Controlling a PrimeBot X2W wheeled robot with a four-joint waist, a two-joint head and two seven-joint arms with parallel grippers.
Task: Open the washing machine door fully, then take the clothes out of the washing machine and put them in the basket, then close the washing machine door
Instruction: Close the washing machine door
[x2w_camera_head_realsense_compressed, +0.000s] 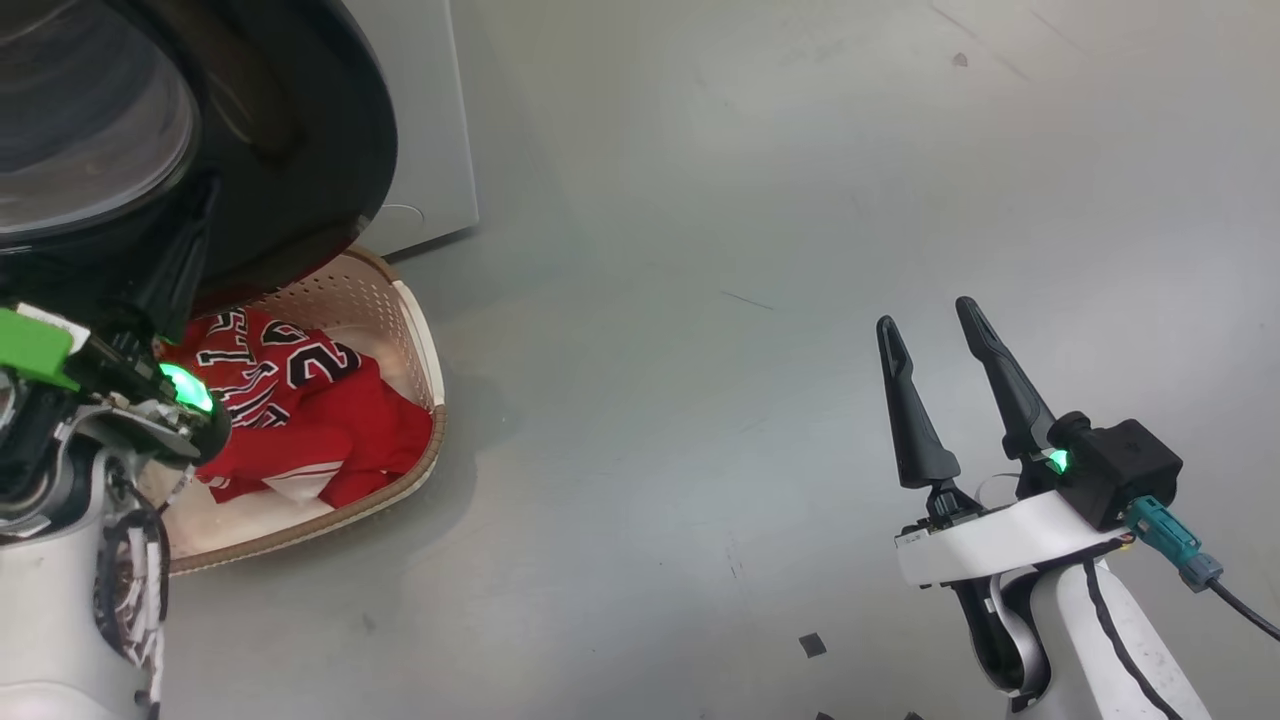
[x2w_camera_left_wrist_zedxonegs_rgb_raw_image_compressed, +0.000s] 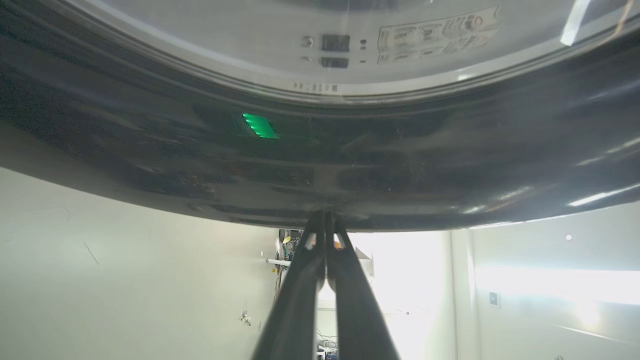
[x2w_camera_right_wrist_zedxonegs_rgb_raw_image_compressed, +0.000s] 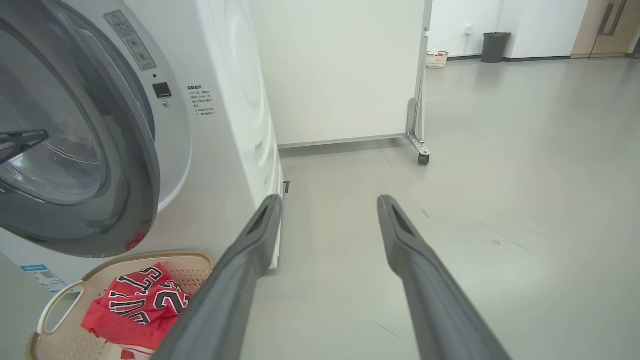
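Two tools in play, and they could not look more different. The left tool (x2w_camera_head_realsense_compressed: 205, 200) has its dark fingers pinched shut with nothing between them. In the left wrist view its tips (x2w_camera_left_wrist_zedxonegs_rgb_raw_image_compressed: 325, 217) sit right on the lower edge of the glossy black rim of the washing machine door (x2w_camera_left_wrist_zedxonegs_rgb_raw_image_compressed: 350, 165), apparently touching it. From the right wrist view you catch that same pair of fingers lying across the door's glass (x2w_camera_right_wrist_zedxonegs_rgb_raw_image_compressed: 20, 142).

The door (x2w_camera_head_realsense_compressed: 300, 130) hangs out over the basket (x2w_camera_head_realsense_compressed: 425, 340) in the head view. How far it stands off the front of the washing machine (x2w_camera_right_wrist_zedxonegs_rgb_raw_image_compressed: 225, 125) I cannot tell.

Down below, the clothes (x2w_camera_head_realsense_compressed: 300, 420) are in the basket. It is a red heap, with the jersey's dark white-edged numbers facing up and a white stripe showing at the near edge. The basket (x2w_camera_right_wrist_zedxonegs_rgb_raw_image_compressed: 150, 256) sits on the grey floor (x2w_camera_head_realsense_compressed: 750, 250), tucked against the foot of the machine, directly beneath the door (x2w_camera_right_wrist_zedxonegs_rgb_raw_image_compressed: 140, 165). The red pile (x2w_camera_right_wrist_zedxonegs_rgb_raw_image_compressed: 135, 305) fills its middle.

Over on the other side, the right tool (x2w_camera_head_realsense_compressed: 928, 320) is spread wide and empty above bare floor, well apart from the basket. Its two fingers (x2w_camera_right_wrist_zedxonegs_rgb_raw_image_compressed: 272, 210) point past the machine's corner toward a white panel on castors (x2w_camera_right_wrist_zedxonegs_rgb_raw_image_compressed: 350, 75).
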